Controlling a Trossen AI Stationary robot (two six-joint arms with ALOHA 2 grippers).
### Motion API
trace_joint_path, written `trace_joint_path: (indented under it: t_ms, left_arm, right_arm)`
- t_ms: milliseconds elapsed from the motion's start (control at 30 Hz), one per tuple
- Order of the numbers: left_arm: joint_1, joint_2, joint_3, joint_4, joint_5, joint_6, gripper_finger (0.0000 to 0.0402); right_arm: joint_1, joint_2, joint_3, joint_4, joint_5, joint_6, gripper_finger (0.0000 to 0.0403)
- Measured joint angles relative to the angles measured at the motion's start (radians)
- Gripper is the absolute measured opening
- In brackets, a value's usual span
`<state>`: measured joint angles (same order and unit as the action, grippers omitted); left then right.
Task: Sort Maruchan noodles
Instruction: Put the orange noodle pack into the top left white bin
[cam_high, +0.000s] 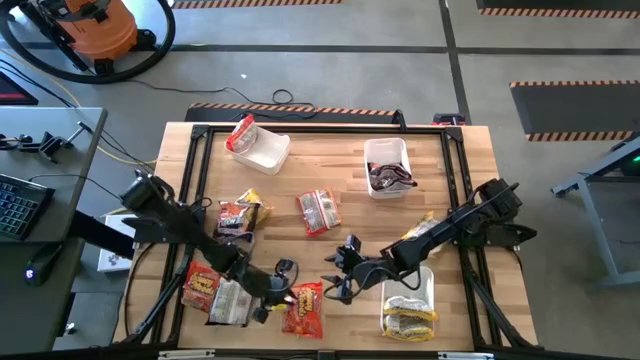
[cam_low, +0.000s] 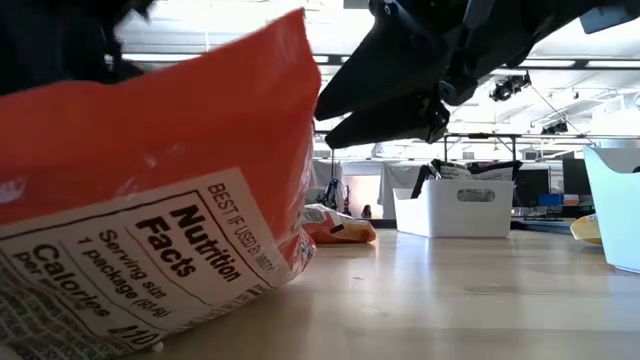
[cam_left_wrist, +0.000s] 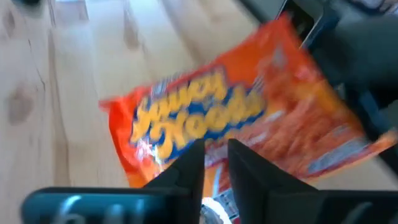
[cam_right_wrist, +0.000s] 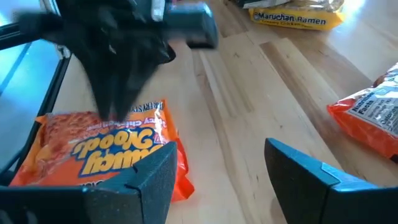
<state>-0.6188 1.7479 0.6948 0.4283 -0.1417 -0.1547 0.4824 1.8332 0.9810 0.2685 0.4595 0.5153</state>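
A red-orange noodle packet (cam_high: 304, 310) lies tilted near the table's front edge; it fills the left of the low view (cam_low: 150, 200). My left gripper (cam_high: 287, 288) hangs over this packet's left end, its fingers (cam_left_wrist: 186, 171) a narrow gap apart. My right gripper (cam_high: 335, 276) stands partly open just right of the packet, above bare wood (cam_right_wrist: 217, 180). Other noodle packets lie loose: a red-orange one (cam_high: 200, 285), a silver one (cam_high: 231, 302), a brown-silver one (cam_high: 240, 213) and a red-silver one (cam_high: 318, 211). My left gripper comes at the red-orange packet's left end (cam_left_wrist: 186, 146) slanting down from the table's left side. The view is blurred and I cannot tell whether its fingertips touch the wrapper. The packet lies tilted on the table.
Three white bins stand on the table. The far left one (cam_high: 262, 150) holds a red packet, the far right one (cam_high: 388, 165) dark packets, and the near right one (cam_high: 410, 300) yellow packets. Bare wood lies in the table's middle.
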Motion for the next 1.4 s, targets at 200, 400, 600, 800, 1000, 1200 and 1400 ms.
trace_joint_path:
  t_ms: [200,400,600,800,1000,1200,1400]
  left_arm:
    - [0.046,0.055,0.021,-0.019,-0.018,0.061,0.0008]
    - [0.149,-0.054,0.017,-0.202,-0.115,0.188,0.0001]
    - [0.224,-0.219,0.017,-0.339,-0.102,0.207,0.0000]
    - [0.174,-0.303,-0.006,-0.344,-0.098,0.085,0.0004]
    - [0.110,-0.300,-0.066,-0.199,-0.161,-0.014,0.0001]
    - [0.105,-0.302,-0.080,-0.163,-0.191,-0.069,0.0008]
    - [0.093,-0.310,-0.080,-0.134,-0.192,-0.054,0.0011]
  right_arm:
    - [0.004,0.000,0.000,0.005,0.001,0.005,0.0228]
    - [0.005,0.000,0.000,0.005,0.003,0.008,0.0228]
    - [0.005,0.000,0.000,-0.004,0.003,0.095,0.0229]
    - [0.032,0.000,0.000,-0.021,-0.050,0.529,0.0242]
    - [0.094,0.001,0.000,-0.063,0.007,0.923,0.0245]
    - [0.095,0.053,0.001,0.010,0.007,1.012,0.0245]
    - [0.066,0.140,0.001,0.144,-0.026,0.972,0.0245]
